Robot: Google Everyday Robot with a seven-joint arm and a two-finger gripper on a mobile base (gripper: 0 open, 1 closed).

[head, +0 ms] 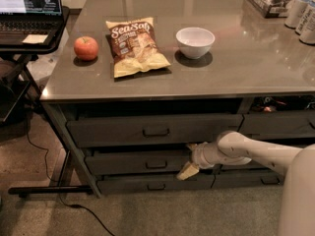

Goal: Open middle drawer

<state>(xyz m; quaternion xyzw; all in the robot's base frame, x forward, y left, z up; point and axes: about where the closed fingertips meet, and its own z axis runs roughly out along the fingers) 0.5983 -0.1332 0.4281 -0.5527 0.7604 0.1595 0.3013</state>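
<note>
The middle drawer (133,162) is the low dark grey front between a taller drawer (123,130) above and a slim drawer (128,185) below. Its small loop handle (156,164) sits at the centre. The front stands about level with the other fronts and no tray interior shows. My gripper (189,159) is at the right end of this drawer front, to the right of the handle and apart from it. Its tan fingers are spread one above the other, the lower fingertip (186,171) pointing down-left. It holds nothing.
On the grey countertop (246,58) lie a red apple (86,47), a chip bag (136,45) and a white bowl (195,41); cans stand at the back right (301,11). A laptop on a stand (29,14) is at the left, with cables on the floor (74,205).
</note>
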